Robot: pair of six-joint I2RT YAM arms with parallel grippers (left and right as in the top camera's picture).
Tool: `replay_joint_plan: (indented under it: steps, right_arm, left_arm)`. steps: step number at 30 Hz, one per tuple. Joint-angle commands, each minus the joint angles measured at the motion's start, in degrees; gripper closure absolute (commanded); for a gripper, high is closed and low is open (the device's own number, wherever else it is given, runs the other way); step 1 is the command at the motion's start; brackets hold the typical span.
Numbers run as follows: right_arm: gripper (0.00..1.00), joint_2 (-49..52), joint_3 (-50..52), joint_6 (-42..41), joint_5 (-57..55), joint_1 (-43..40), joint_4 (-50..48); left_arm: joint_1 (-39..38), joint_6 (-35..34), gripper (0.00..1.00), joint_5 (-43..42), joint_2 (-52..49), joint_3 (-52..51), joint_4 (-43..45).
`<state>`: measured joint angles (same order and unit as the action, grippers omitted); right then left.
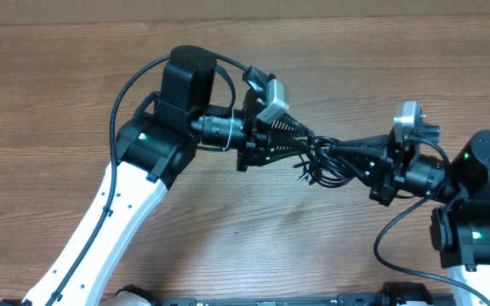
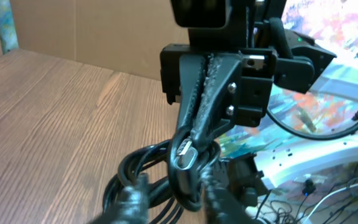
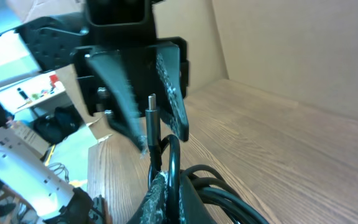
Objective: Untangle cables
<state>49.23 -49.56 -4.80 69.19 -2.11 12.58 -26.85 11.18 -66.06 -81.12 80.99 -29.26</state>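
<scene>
Where my two arms meet over the middle of the table (image 1: 49, 93), the cables (image 1: 320, 167) sit as one knotted black bundle between my left jaws and my right jaws.

Right jaws: pressed together, pinching the cables. The left wrist view shows the right fingers (image 2: 199, 93) side by side with no gap. A silvery plug end (image 2: 184, 155) sits at their tips, and loops of cord bulge out to the left of them.

Left jaws: they reach in from the left, tips at the left edge of the bundle. The right wrist view shows the left fingers (image 3: 171, 87) blurred, wide apart at the base and narrowing toward the tips, with cord between them. Cannot tell whether they pinch the cord or only stand round it.

One plug (image 3: 152, 113) stands upright, metal tip up, just in front of the left fingers, rising out of the loops.

Overhead: left arm (image 1: 117, 204) comes in from the near left, right arm (image 1: 483, 183) from the near right. Short loose ends stick out of the near side of the bundle. Whether the lowest loops touch the table, I cannot tell.
</scene>
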Motion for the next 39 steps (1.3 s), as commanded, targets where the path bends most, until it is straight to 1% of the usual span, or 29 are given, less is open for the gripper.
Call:
replay_joint_plan:
  steps: [1, 5, 6, 8, 11, 12, 13, 18, 21, 26, 32, 39]
  right_arm:
    - [0.96, -0.28, -1.14, 0.35, 3.41, 0.15, -1.81]
    - [0.96, -0.28, -1.14, 0.35, 3.43, 0.17, -2.29]
    - [0.96, -0.28, -1.14, 0.35, 3.43, 0.17, -2.29]
    - [0.96, -0.28, -1.14, 0.35, 3.43, 0.17, -2.27]
    - [0.96, -0.28, -1.14, 0.35, 3.41, 0.17, -2.29]
    - [0.96, -0.28, -1.14, 0.35, 3.41, 0.17, -2.43]
    - [0.96, -0.28, -1.14, 0.33, 3.43, 0.17, -2.71]
    - [0.96, -0.28, -1.14, 0.00, 3.41, 0.17, -4.52]
    - [0.96, -0.28, -1.14, -1.75, 3.41, 0.17, -6.14]
    - [0.96, -0.28, -1.14, -5.16, 3.39, 0.17, -9.31]
    - [0.96, -0.22, -1.14, -5.90, 3.41, 0.17, -9.51]
    - [0.96, 0.50, -1.14, -6.23, 3.37, 0.17, -9.31]
  left_arm:
    - [-0.17, 0.39, 0.77, -1.55, 0.98, 0.59, -0.09]
    - [-1.57, 0.42, 0.77, -1.51, 0.98, 0.59, -0.07]
    - [-1.95, 0.42, 0.78, -1.49, 0.98, 0.59, -0.02]
    - [-2.38, 0.44, 0.83, -0.98, 0.96, 0.59, 0.02]
    - [-2.45, 0.42, 0.88, -0.87, 0.96, 0.59, 0.02]
    - [-2.45, 0.42, 0.90, -0.87, 0.96, 0.59, 0.00]
    - [-2.45, 0.42, 0.96, -0.87, 0.92, 0.59, 0.00]
    - [-2.47, 0.39, 0.96, -0.90, 0.59, 0.59, -0.07]
    - [-2.78, 0.37, 0.96, -0.94, 0.13, 0.59, -0.09]
    - [-5.86, 0.42, 0.96, -0.90, -2.01, 0.59, -0.04]
    - [-8.11, 0.39, 0.96, -0.94, -5.16, 0.59, -0.02]
    - [-7.41, 0.35, 0.96, -1.11, -6.10, 0.59, 1.09]
